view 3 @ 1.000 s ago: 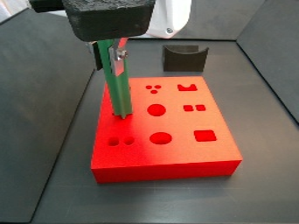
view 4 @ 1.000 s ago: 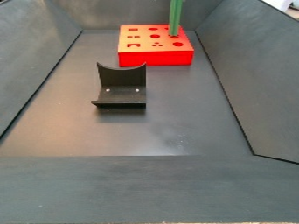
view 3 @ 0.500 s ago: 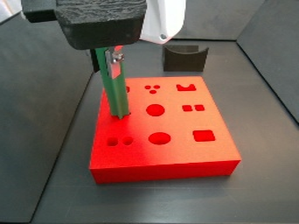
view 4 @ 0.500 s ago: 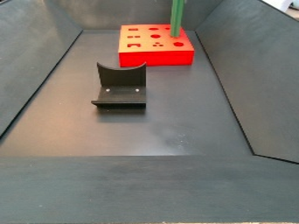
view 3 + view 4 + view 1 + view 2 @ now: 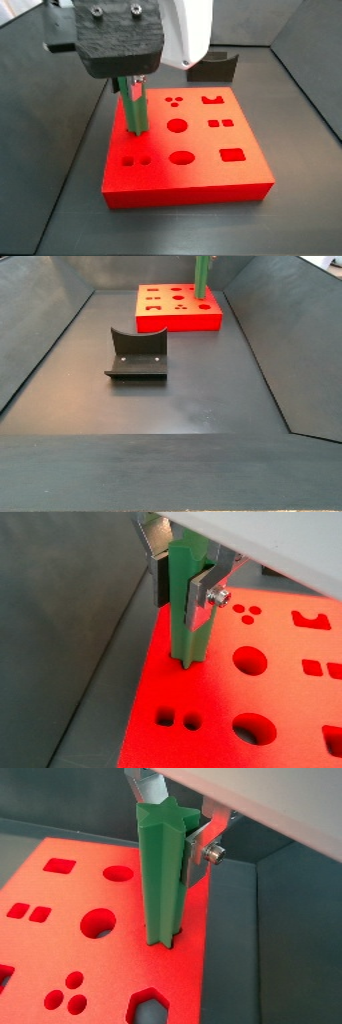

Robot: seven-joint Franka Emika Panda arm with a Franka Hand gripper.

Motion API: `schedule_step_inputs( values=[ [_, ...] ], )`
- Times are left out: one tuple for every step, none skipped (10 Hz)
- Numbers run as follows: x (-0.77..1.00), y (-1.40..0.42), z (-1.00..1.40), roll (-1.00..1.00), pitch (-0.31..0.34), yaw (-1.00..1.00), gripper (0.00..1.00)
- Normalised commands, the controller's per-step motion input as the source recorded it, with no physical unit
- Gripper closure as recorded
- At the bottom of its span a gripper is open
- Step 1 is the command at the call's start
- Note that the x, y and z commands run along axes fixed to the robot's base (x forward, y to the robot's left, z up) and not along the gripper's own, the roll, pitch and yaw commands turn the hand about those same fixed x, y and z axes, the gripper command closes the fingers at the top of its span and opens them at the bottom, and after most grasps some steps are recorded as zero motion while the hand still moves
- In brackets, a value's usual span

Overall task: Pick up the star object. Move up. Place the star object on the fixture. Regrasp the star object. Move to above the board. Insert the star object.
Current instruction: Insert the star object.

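The star object (image 5: 134, 112) is a bright green rod standing upright, its lower end set in a hole near the left edge of the red board (image 5: 201, 182). My gripper (image 5: 131, 88) hangs directly over that spot, shut on the rod's upper part. In both wrist views the silver fingers (image 5: 206, 590) (image 5: 201, 846) press on opposite sides of the star object (image 5: 187, 617) (image 5: 163, 878), which meets the board (image 5: 287, 692) (image 5: 120, 968) below. The dark fixture (image 5: 211, 67) (image 5: 136, 354) stands apart from the board with nothing on it. In a side view only the star object's stem (image 5: 203, 276) shows above the board (image 5: 178, 318).
The board carries other recessed holes: circles, squares and a notched shape. Dark tray walls (image 5: 54, 336) slope up round the grey floor. The board lies close to the tray's left wall in a side view.
My gripper has come down with the star object. The green rod now stands lower, with less of its length showing between the gripper and the board.
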Motion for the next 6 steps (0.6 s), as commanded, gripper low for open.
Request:
schedule_step_inputs(
  values=[
    [0.27, 0.29, -0.2, -0.12, 0.003, -0.08, 1.0],
    [0.2, 0.0, -0.11, 0.0, 0.174, 0.0, 1.0],
    [0.27, 0.15, -0.06, 0.0, 0.244, 0.0, 1.0],
    [0.23, 0.29, -0.26, -0.2, 0.337, -0.12, 1.0],
    [0.19, 0.34, -0.23, -0.3, 0.367, -0.24, 1.0],
    [0.2, 0.33, -0.22, -0.31, 0.357, -0.24, 1.0]
  ],
)
